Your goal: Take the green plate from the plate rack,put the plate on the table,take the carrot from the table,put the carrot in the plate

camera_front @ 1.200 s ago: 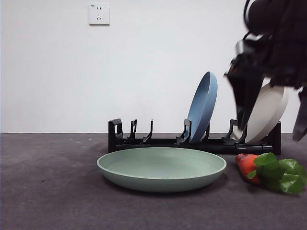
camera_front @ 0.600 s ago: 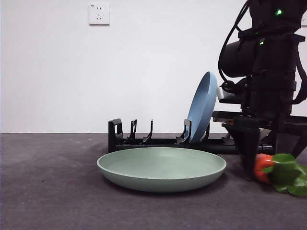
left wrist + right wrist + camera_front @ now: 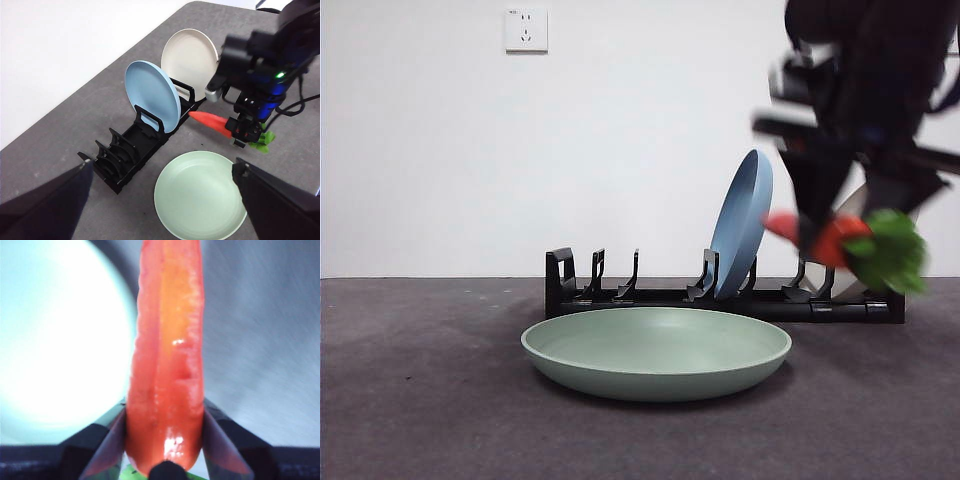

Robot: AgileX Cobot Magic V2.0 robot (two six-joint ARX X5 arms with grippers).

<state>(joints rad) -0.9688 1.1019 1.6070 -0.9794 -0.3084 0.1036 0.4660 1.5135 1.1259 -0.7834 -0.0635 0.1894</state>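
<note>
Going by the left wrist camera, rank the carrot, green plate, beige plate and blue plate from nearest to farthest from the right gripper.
1. The carrot: clamped in the right gripper.
2. The green plate, flat on the table below the gripper, and the beige plate, in the rack's end slot: too close to call.
3. The blue plate: upright in the rack, one slot beyond the beige plate.

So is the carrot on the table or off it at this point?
Off it. The carrot hangs in the air, clamped in the right tool, above the table and beside the green plate, which holds nothing.

Green plate [image 3: 656, 353] on table [image 3: 420, 400], before plate rack [image 3: 620, 295].
</note>
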